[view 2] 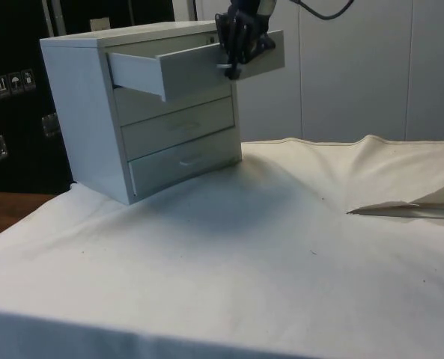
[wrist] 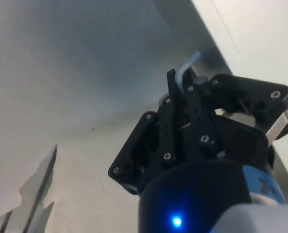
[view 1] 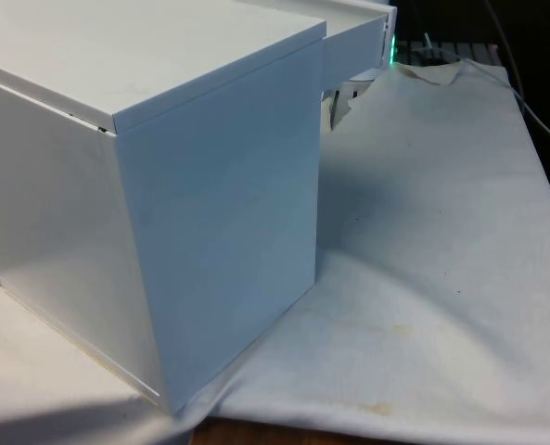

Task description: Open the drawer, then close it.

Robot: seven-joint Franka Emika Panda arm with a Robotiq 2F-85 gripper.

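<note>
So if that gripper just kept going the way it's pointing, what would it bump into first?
Probably the top drawer's front panel. The gripper is already closed on the drawer's handle, so that panel lies right behind it. Depth is hard to judge here.

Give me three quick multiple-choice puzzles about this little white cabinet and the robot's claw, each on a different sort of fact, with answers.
1. Where is the gripper?
A. at the top drawer's handle
B. on the cloth
C. at the bottom drawer

2. How many drawers has the chest of drawers?
A. two
B. three
C. five

3. What state is the top drawer in?
A. pushed in
B. lifted out onto the table
C. pulled out

Answers:
1 A: in the side view the gripper sits at the drawer front, and the wrist view has its fingers shut on the metal handle.
2 B: the side view shows three fronts stacked.
3 C: its front stands well out from the two drawers below.
</note>
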